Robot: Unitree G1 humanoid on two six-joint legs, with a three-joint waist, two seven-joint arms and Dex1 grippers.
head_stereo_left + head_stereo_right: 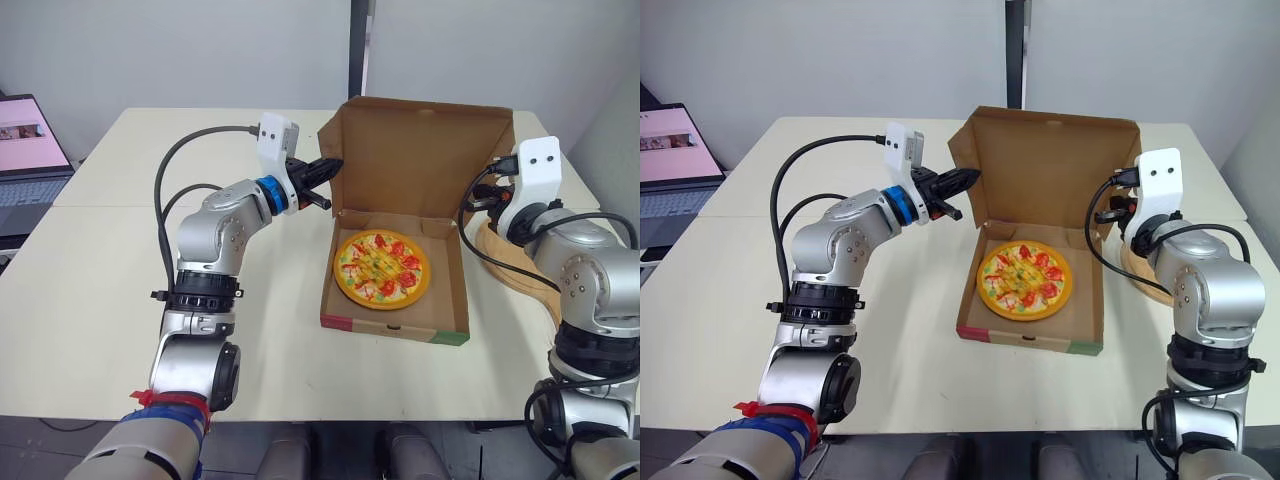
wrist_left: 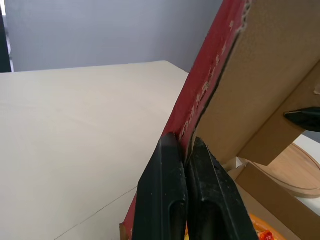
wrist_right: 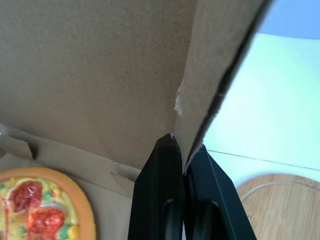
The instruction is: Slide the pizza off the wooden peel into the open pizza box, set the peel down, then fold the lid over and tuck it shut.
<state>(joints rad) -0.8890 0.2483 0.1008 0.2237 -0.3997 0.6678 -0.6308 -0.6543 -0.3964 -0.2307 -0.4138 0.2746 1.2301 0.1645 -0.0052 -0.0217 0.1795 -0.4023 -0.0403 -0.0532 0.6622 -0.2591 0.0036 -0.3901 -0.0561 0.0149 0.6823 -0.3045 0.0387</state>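
Note:
The pizza (image 1: 381,268) lies flat inside the open cardboard box (image 1: 395,325). Its lid (image 1: 420,150) stands upright at the back. My left gripper (image 1: 333,168) is shut on the lid's left side flap (image 2: 210,85), pinching its edge about midway up. My right gripper (image 3: 184,145) is shut on the lid's right side flap (image 3: 210,75). The wooden peel (image 1: 510,262) lies flat on the table just right of the box, partly hidden behind my right arm.
A laptop (image 1: 25,150) sits open at the far left edge. The cream table (image 1: 100,280) spreads wide to the left of and in front of the box. A dark vertical post (image 1: 360,50) stands behind the table.

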